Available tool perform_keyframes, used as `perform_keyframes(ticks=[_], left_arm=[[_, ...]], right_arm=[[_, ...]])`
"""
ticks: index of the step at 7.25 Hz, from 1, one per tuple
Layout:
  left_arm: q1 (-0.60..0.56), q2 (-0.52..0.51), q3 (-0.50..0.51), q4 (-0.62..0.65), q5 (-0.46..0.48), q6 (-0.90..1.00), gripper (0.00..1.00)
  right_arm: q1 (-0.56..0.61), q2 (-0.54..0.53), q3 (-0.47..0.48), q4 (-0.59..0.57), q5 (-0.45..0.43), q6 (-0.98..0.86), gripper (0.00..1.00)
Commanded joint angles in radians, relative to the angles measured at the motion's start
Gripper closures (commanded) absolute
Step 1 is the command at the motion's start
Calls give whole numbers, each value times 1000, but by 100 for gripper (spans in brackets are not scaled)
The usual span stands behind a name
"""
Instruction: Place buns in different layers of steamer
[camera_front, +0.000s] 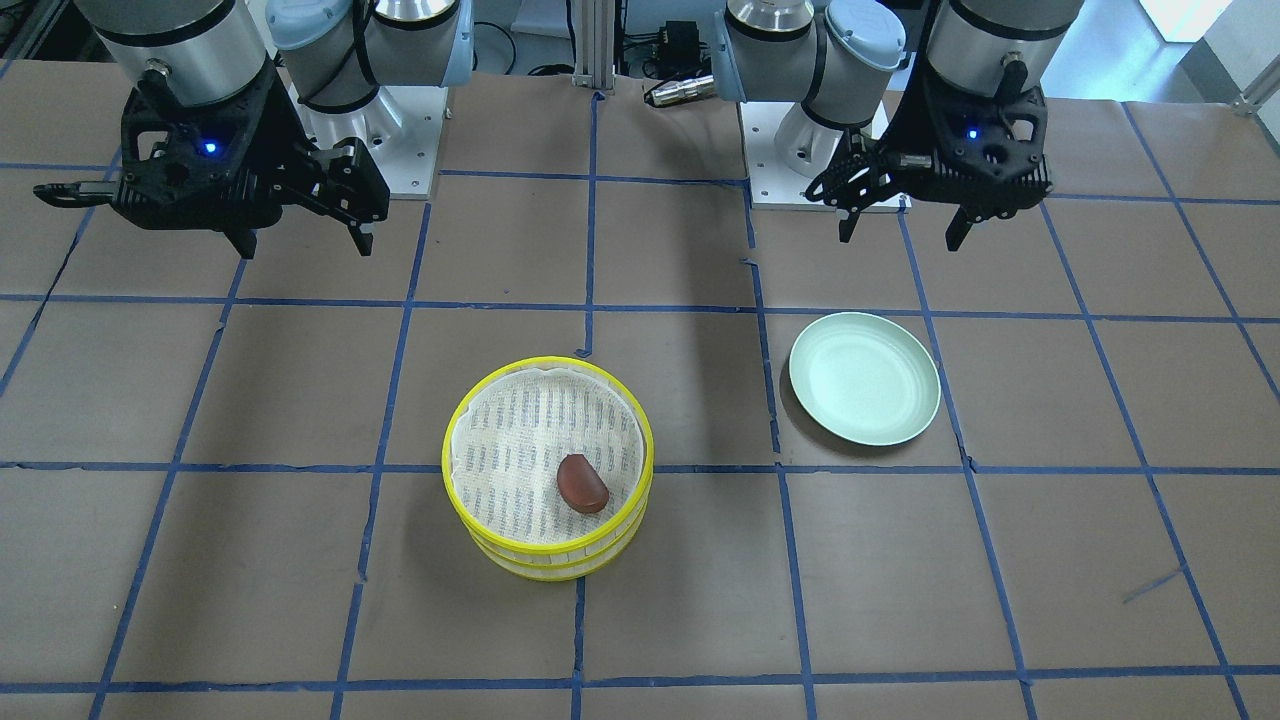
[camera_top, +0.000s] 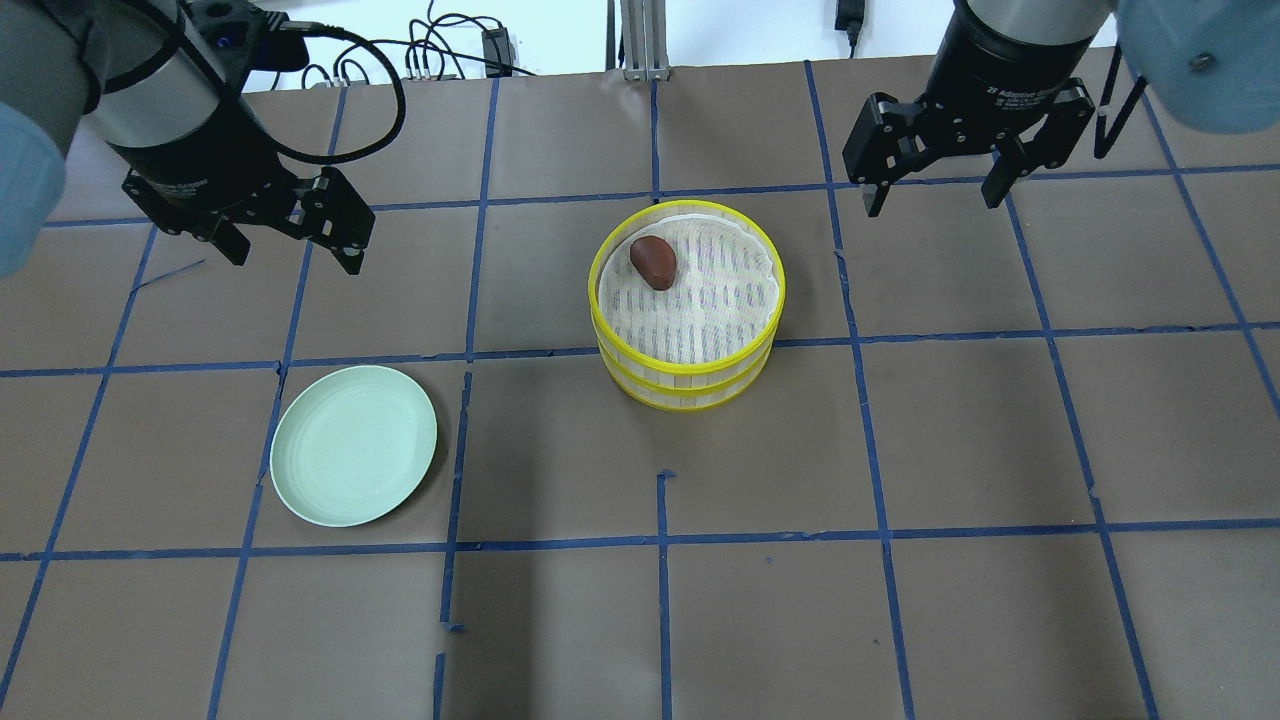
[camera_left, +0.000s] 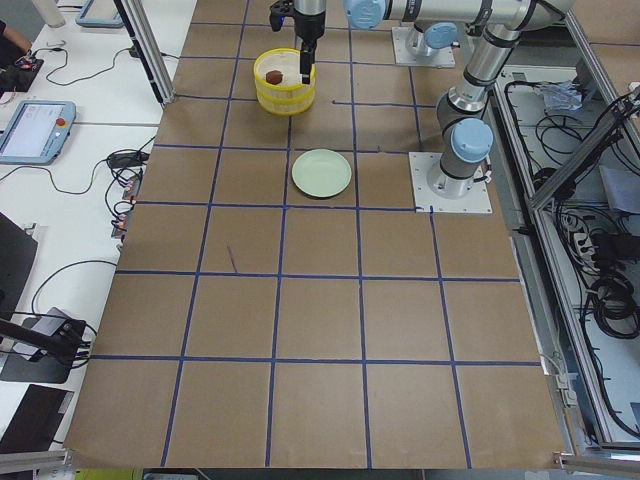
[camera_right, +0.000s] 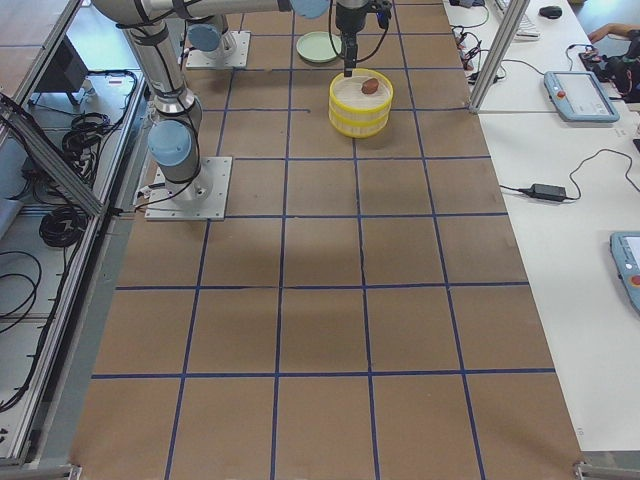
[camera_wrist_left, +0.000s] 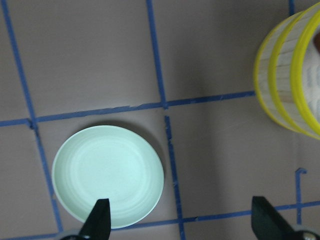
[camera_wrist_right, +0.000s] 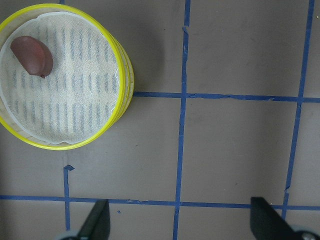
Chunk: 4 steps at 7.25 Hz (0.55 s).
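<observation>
Bun (camera_top: 653, 262) lies in top layer (camera_top: 688, 370), between wide left end effector (camera_top: 297, 258) and wide right end effector (camera_top: 935, 205).

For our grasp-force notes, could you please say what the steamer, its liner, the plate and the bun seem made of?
Steamer: glossy yellow rims, pale slatted sides; probably plastic.
Liner: matte white cloth with rows of holes.
Plate: pale green, smooth, soft sheen; plastic or melamine, likely.
Bun: reddish-brown, smooth, slightly shiny; perhaps a moulded replica.
</observation>
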Motion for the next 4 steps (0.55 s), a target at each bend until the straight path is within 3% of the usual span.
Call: perform_keyframes(ticks=[1, 4], left_arm=[[-1, -2, 14, 5, -100, -14, 0], [2, -7, 19, 13, -97, -15, 0]], right_arm=[[-1, 0, 2, 0, 0, 1, 0], [1, 0, 4, 1, 0, 0, 0]])
